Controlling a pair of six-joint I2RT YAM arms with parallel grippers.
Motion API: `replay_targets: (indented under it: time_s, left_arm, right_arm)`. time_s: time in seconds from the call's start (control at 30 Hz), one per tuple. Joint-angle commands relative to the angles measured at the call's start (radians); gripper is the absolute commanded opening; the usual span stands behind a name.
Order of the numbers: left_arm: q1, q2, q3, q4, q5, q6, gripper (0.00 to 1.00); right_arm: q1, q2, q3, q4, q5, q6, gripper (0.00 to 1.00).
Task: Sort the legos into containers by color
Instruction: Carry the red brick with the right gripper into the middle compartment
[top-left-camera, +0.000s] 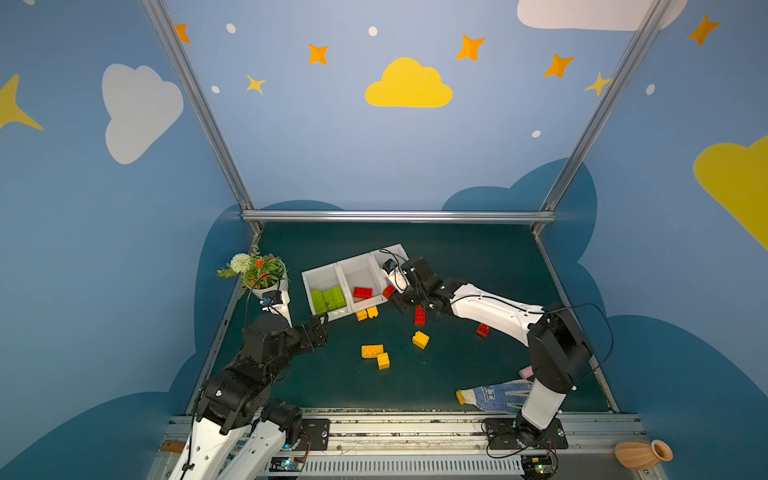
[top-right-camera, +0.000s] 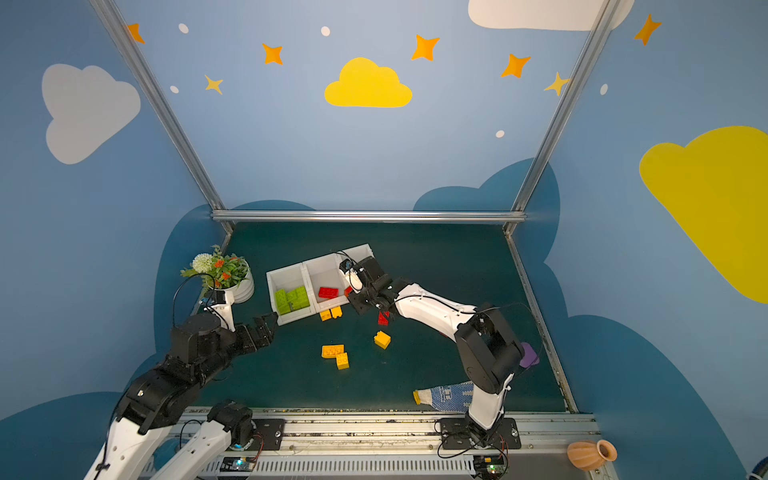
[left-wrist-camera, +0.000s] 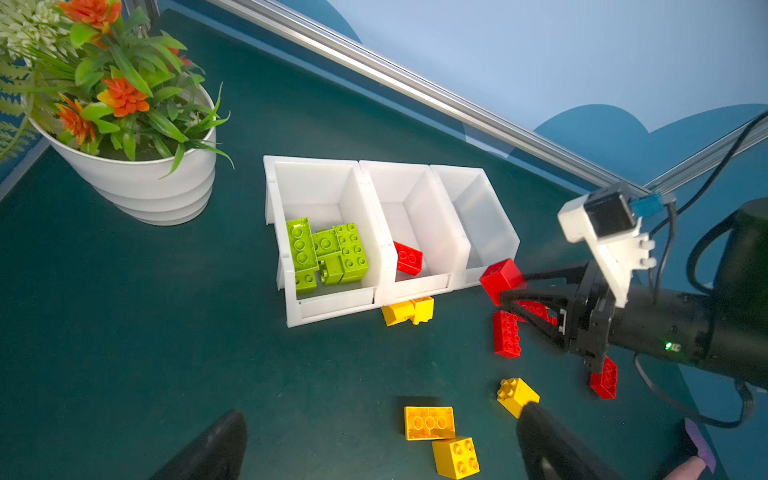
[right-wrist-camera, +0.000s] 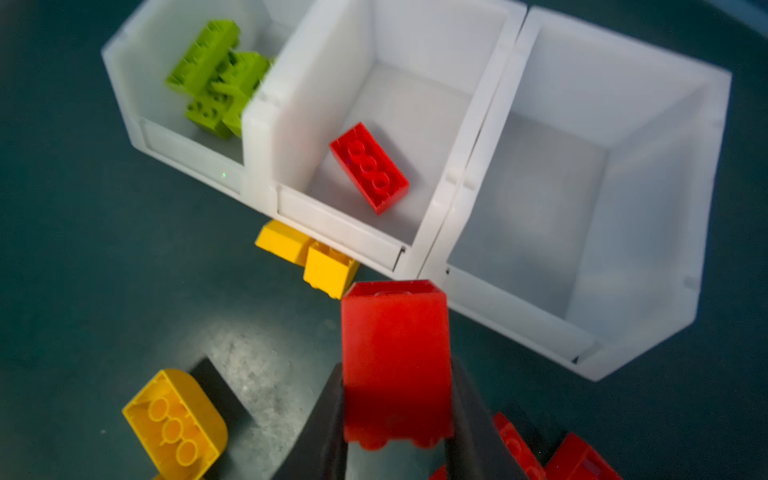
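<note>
Presently: right gripper (right-wrist-camera: 397, 370), jaws closed narrow on one red brick (right-wrist-camera: 395, 345), studs turned back toward the wrist, carried clear of the mat (top-left-camera: 457, 249). Just ahead of its tips stand the containers (left-wrist-camera: 365, 183), three white bins joined in a row. The brick hangs at the front lip where the middle and end bins meet; whether it touches the lip cannot be told. Ahead and to one side, in the middle bin, a second red brick (right-wrist-camera: 369, 167) lies studs down. Farther along, in the bin at the far end of the row, is a heap of green bricks (left-wrist-camera: 328, 253). Near the tips, against the middle bin's front wall, two yellow bricks (right-wrist-camera: 307, 255) rest on the mat. Beneath and behind the fingers lie loose red bricks (left-wrist-camera: 507, 334). Left gripper (top-left-camera: 322, 328): jaws spread wide, holding nothing, well apart from the right one, near the green bin's front corner. Ahead of its fingers, three yellow bricks (left-wrist-camera: 429, 422) sit on the mat, two touching, one just by a fingertip. Ahead and off to its outer side stands a white flower pot (left-wrist-camera: 141, 183).
</note>
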Motion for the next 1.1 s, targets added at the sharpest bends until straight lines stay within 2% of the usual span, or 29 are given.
replay_targets:
  time_s: [0.0,0.37,0.53,0.6,0.7,0.77,0.87,1.0,1.07]
  left_arm:
    - [0.004,-0.011,-0.008,0.007,0.005,0.009,1.0]
    - [0.001,-0.008,-0.008,0.008,0.009,0.009,1.0]
    - [0.002,0.0,-0.01,0.008,0.009,0.011,1.0]
    - [0.002,0.005,-0.009,0.008,0.012,0.012,1.0]
    - [0.0,0.015,-0.003,0.0,-0.003,0.016,1.0]
    - [-0.002,0.033,0.011,-0.027,-0.063,0.01,1.0]
    - [-0.01,0.069,0.027,-0.035,-0.067,0.011,1.0]
    - [-0.037,0.14,0.067,-0.038,-0.057,-0.018,1.0]
    - [-0.081,0.192,0.093,-0.04,-0.076,-0.034,1.0]
  right_arm:
    - [0.009,0.056,0.095,-0.031,-0.04,0.022,0.13]
    - [0.011,0.273,0.373,-0.09,-0.07,0.06,0.16]
    - [0.012,0.333,0.451,-0.114,-0.063,0.069,0.25]
    - [0.008,0.335,0.459,-0.116,-0.058,0.07,0.33]
    - [0.005,0.316,0.449,-0.11,-0.049,0.073,0.55]
    - [0.0,0.283,0.418,-0.1,-0.038,0.076,0.66]
    - [-0.011,0.194,0.321,-0.042,-0.039,0.084,0.74]
    - [-0.042,0.039,0.161,0.012,-0.041,0.112,0.77]
    - [-0.072,-0.06,0.062,0.03,-0.06,0.143,0.78]
